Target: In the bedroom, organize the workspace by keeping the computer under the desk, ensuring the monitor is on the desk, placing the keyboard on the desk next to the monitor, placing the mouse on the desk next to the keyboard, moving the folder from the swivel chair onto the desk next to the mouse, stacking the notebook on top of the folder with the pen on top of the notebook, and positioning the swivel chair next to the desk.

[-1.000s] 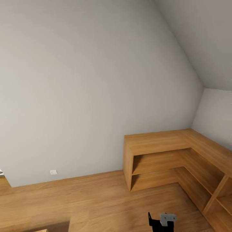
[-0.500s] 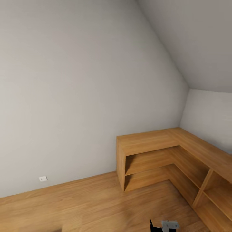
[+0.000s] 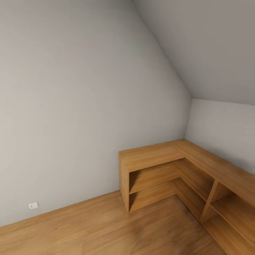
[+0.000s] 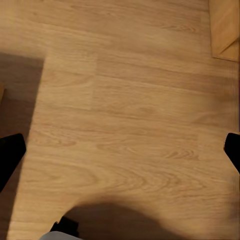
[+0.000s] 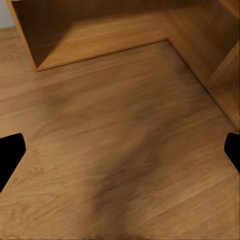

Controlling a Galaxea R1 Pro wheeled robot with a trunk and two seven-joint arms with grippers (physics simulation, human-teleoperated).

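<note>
I am in the bedroom, facing a grey-white wall [image 3: 71, 106] under a sloped ceiling [image 3: 212, 46], with light wood floor [image 3: 106, 230] below. My left gripper [image 4: 120, 155] hangs open over bare floorboards, its black fingertips [image 4: 10, 155] far apart at the picture's edges, nothing between them. My right gripper [image 5: 120, 150] is open too, above floor just in front of the low oak shelving [image 5: 95, 35], and holds nothing.
Low oak shelving [image 3: 156, 177] runs along the wall and turns the corner to the right, with open compartments. A white wall socket [image 3: 33, 205] sits low on the wall. An oak panel corner [image 4: 225, 30] and a dark shadow [image 4: 20, 100] lie near the left gripper.
The head view has swung to the right, so shelving and socket sit further left in the picture. The grey and black arm piece at its bottom edge has left the picture.
</note>
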